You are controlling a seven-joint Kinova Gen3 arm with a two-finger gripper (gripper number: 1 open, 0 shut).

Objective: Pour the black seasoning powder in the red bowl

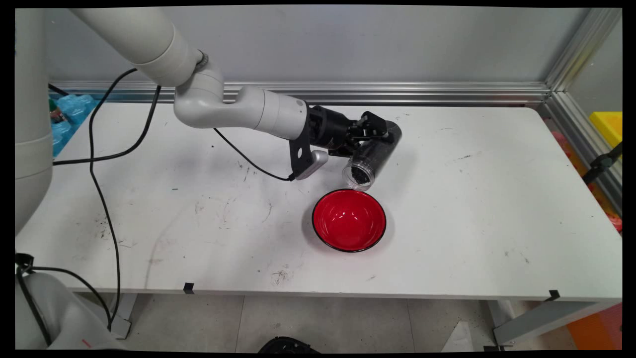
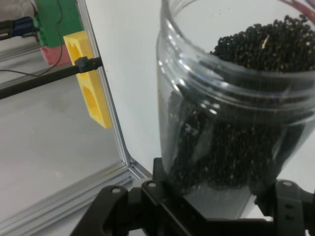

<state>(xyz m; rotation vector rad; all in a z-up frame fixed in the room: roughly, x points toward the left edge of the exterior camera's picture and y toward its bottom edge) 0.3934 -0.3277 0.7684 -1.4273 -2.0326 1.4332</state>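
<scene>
Jar [image 1: 372, 151] of clear plastic is what we see pinched in the tool [image 1: 370, 130], fingers pressed onto its body from either side. We read the jar as tipped well over, close to lying flat, its open mouth pointing down toward the near side and hanging just above the far rim of the red bowl [image 1: 349, 220]. Jar holds small black grains [image 2: 261, 46]; in the hand view they fill most of it and are heaped up near the mouth, none seen past the lip. Bowl is red inside with a black rim, sits upright on the white tabletop [image 1: 472, 209] roughly mid-table, and its inside looks glossy and bare as far as we can tell. Jar is off the tabletop, carried in the air by the arm coming in from the upper left. Black cables [image 1: 107, 199] hang from the arm across the left part of the tabletop. Yellow block [image 1: 607, 124] sits beyond the right edge, behind the aluminium frame rail.
</scene>
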